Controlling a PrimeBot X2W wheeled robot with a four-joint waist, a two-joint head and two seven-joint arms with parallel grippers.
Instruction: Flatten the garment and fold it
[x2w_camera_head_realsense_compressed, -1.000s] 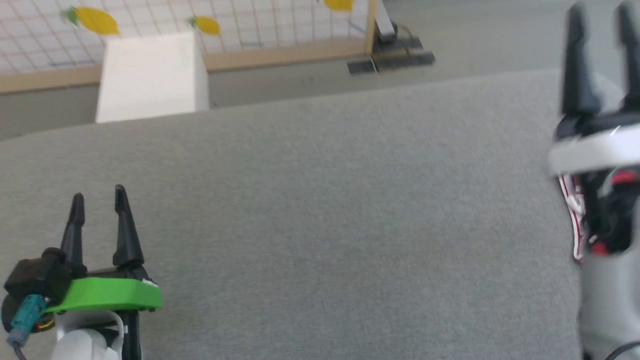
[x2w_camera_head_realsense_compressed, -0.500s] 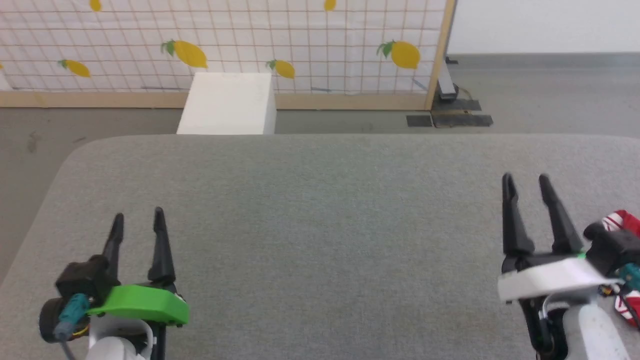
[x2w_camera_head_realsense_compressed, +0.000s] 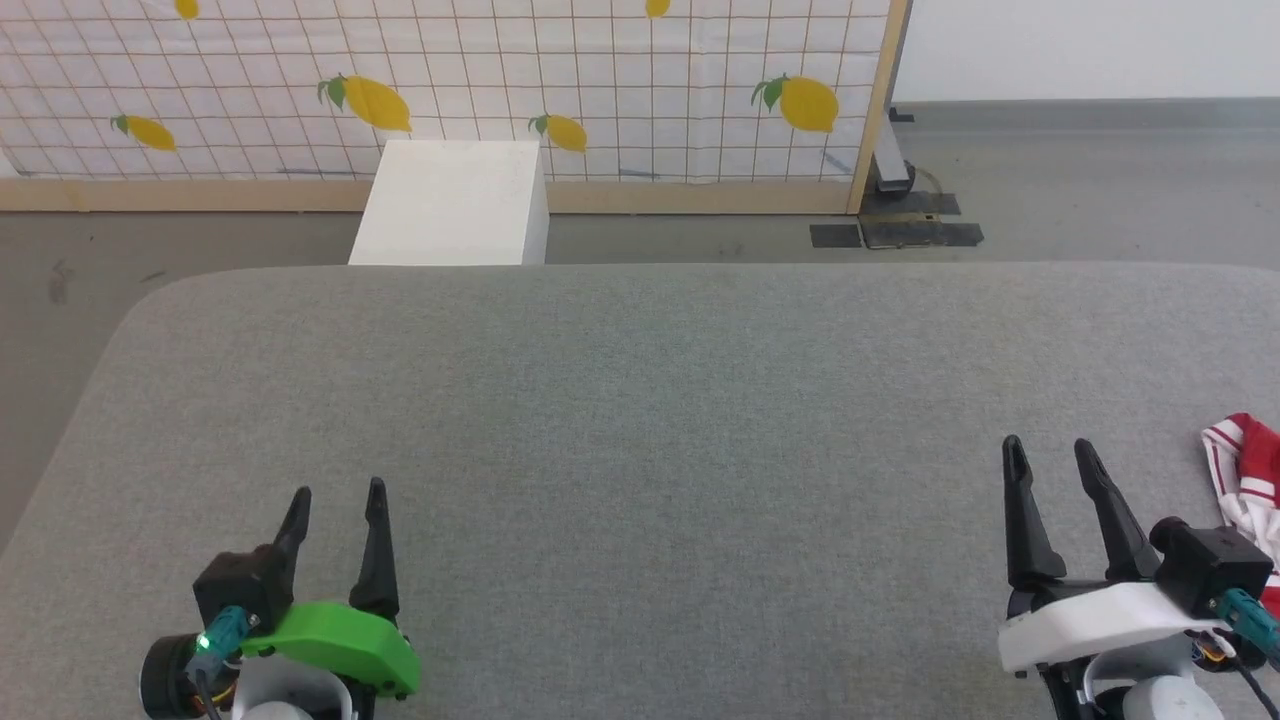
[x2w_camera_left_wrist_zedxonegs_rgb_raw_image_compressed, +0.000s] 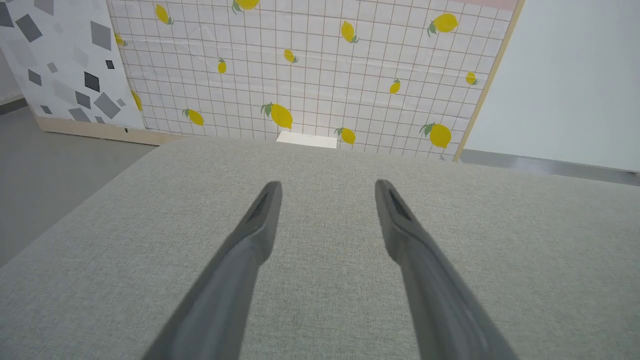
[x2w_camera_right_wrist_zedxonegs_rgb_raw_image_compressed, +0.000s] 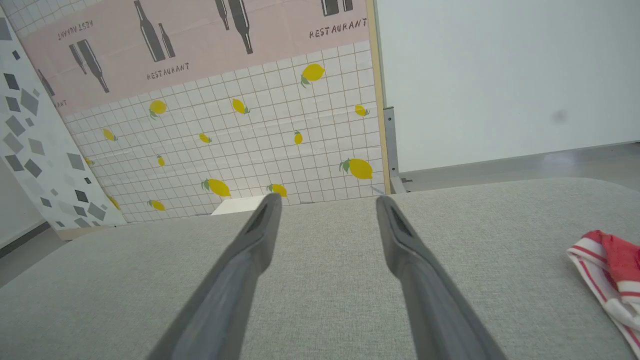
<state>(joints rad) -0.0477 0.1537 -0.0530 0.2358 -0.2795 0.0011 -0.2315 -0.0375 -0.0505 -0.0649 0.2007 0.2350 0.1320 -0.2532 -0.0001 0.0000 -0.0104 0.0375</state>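
On the grey counter (x2w_camera_head_realsense_compressed: 640, 400), head view: left claw (x2w_camera_head_realsense_compressed: 339, 492) and right claw (x2w_camera_head_realsense_compressed: 1047, 447) are both spread, gripping nothing. The garment (x2w_camera_head_realsense_compressed: 1245, 470) lies bunched just right of the right claw. Left wrist view: counter ahead. Right wrist view: striped trim lies right of the fingers. The right claw should probably reach right, pinch one edge and draw it toward the centre.

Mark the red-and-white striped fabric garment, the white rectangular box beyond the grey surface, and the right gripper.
red-and-white striped fabric garment (x2w_camera_head_realsense_compressed: 1245, 470), head view, striped trim.
white rectangular box (x2w_camera_head_realsense_compressed: 450, 205), head view, middle of its face.
right gripper (x2w_camera_head_realsense_compressed: 1047, 443), head view, midway between its fingertips.
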